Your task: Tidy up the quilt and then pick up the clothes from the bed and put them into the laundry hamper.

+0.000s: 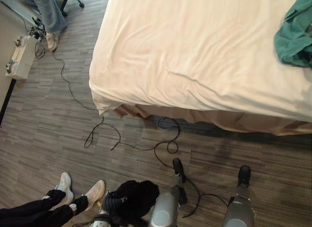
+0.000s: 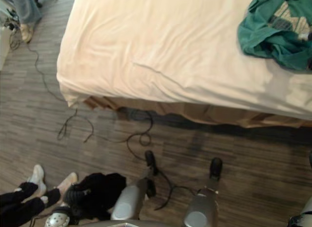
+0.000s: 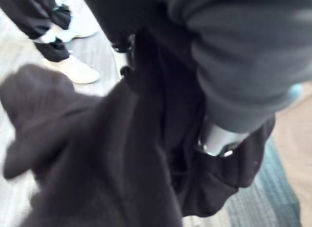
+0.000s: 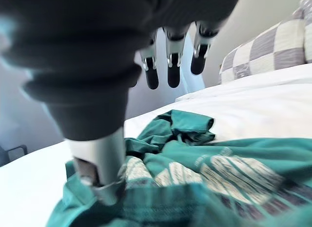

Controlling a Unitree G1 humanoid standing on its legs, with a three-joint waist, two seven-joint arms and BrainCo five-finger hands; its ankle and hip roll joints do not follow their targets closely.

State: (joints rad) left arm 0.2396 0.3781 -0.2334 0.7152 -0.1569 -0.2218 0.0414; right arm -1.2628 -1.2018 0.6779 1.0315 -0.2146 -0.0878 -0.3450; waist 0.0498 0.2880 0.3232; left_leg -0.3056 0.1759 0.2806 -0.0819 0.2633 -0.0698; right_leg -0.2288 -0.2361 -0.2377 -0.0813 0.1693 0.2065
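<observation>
Dark-tipped silver fingers of the right hand [image 4: 168, 66] hung straight and slightly parted, holding nothing, just above the crumpled teal-green printed garment [image 4: 195, 173]. That garment lay on the smooth cream quilt [image 1: 195, 46] at the bed's far right side, spread roughly along the bed's length, with a checked grey-and-white pillow [image 4: 273, 46] beyond it. Seen from the wrist, the cloth sat directly below and ahead of the fingertips, so the right hand was plainly the nearer one and a short drop onto the bunched folds looked like the move to come.

Low at the robot's left side, off the bed and over the wood-grain floor [image 1: 58, 134], a bundled black cloth garment [image 1: 136, 197] hung from the left hand [image 3: 217, 139], its fingers curled round the cloth. A seated person's white shoes [image 1: 92, 193] rested just beside that bundle.
</observation>
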